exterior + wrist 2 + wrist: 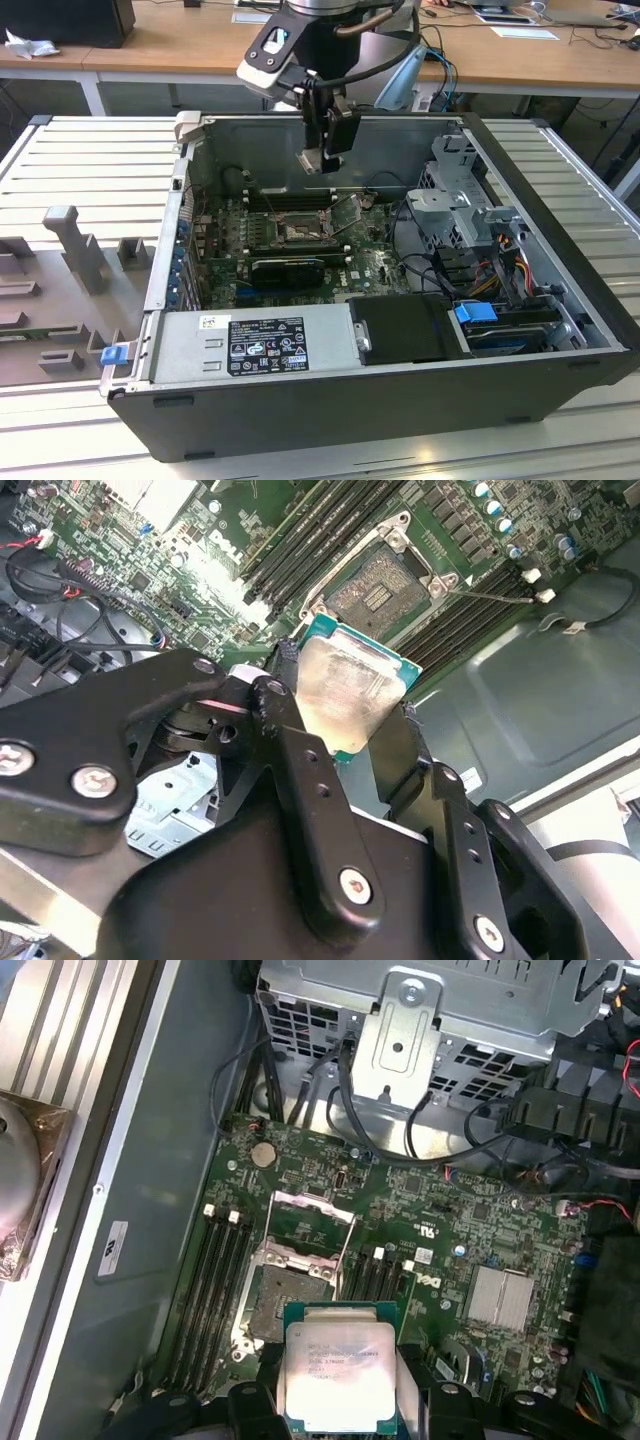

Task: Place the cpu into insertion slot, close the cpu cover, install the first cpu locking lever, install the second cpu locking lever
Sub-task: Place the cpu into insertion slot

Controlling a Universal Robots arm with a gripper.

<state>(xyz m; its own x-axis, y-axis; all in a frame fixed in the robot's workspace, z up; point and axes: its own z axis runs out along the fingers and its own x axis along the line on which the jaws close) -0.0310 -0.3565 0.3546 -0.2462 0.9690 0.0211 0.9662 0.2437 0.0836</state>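
Well, down on the board (pixel 372 255) the slot (pixel 297 232) lies bare, its cover (pixel 312 1222) open. Above it, apart, my end effector (pixel 312 157) grips the cpu (pixel 352 675) by two opposite edges, fingers closed on it. Toward the exterior view's right stands a metal cage (pixel 455 195).
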